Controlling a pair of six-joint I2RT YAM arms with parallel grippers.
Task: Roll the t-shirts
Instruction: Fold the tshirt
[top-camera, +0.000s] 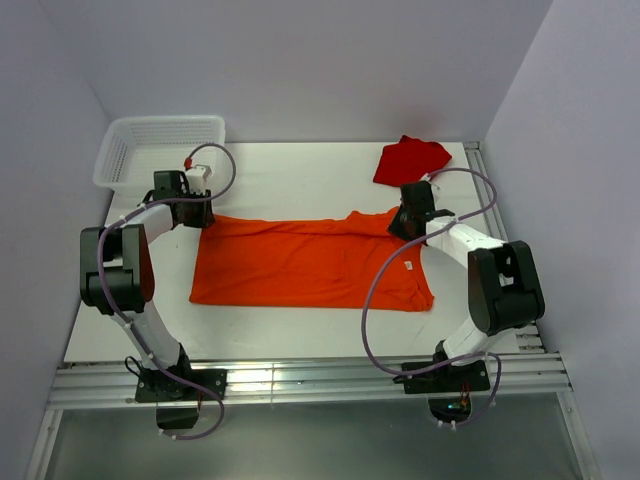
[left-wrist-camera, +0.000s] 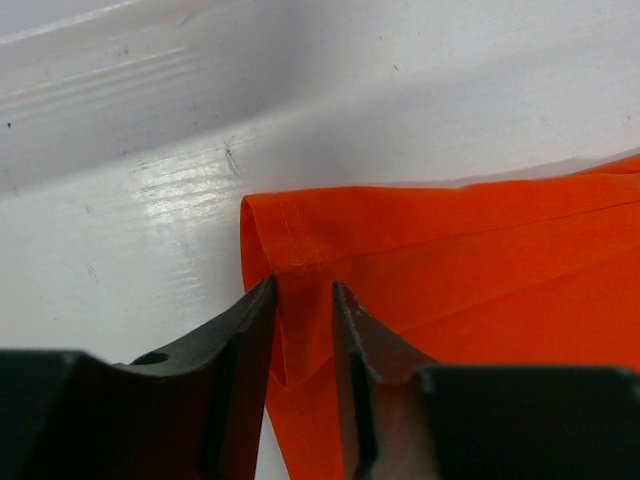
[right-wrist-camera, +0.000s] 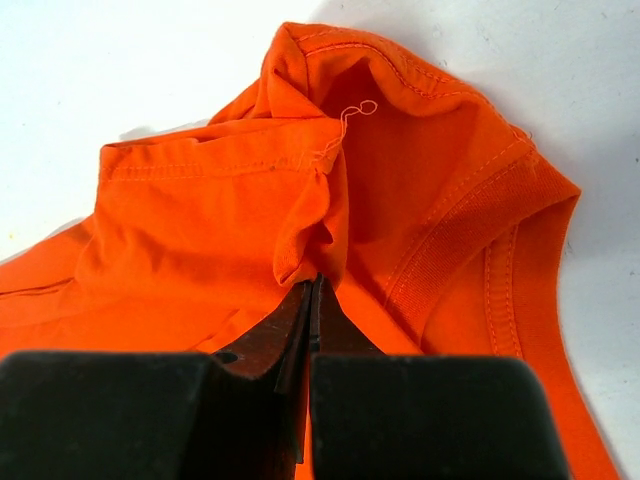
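Observation:
The orange t-shirt lies folded into a long band across the middle of the table. My left gripper is at its far left corner. In the left wrist view the left gripper stands open, its jaws either side of the shirt's folded hem corner. My right gripper is at the far right end by the collar. There the right gripper is shut on a bunched fold of the orange t-shirt, next to the ribbed collar. The darker red t-shirt lies crumpled at the back right.
A white mesh basket stands at the back left corner, just behind the left arm. Metal rails run along the table's near edge, and another rail along its right side. Walls close in the back and both sides.

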